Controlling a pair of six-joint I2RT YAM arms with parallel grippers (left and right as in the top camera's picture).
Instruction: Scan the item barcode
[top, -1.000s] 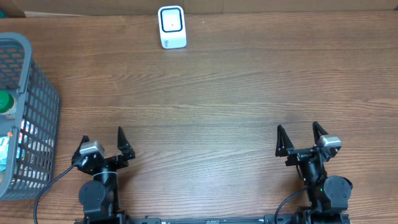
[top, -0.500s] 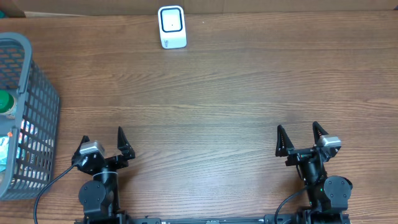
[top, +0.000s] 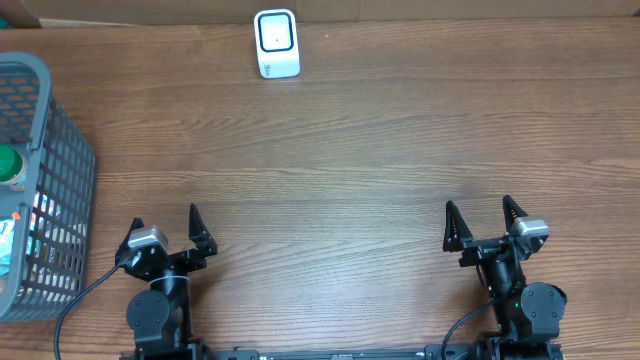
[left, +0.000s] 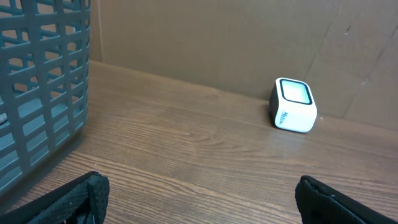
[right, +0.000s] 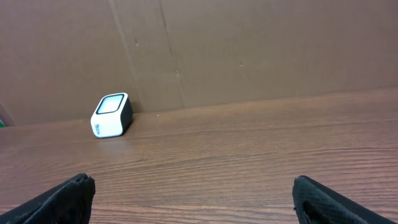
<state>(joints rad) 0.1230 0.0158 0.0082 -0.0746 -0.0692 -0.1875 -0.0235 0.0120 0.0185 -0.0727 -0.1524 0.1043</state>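
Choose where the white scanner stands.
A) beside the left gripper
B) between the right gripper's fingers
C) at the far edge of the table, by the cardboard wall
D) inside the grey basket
C: the white scanner stands at the far edge of the table, apart from the grey basket and from the open left gripper and right gripper.

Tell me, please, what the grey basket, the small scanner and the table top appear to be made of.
Basket: likely moulded plastic, matte grey, judging by its uniform open lattice walls.
Scanner: apparently smooth white plastic casing, with a dark-rimmed glossy window of unclear material.
Table top: wood or wood-look laminate, satin; grain lines run along it.
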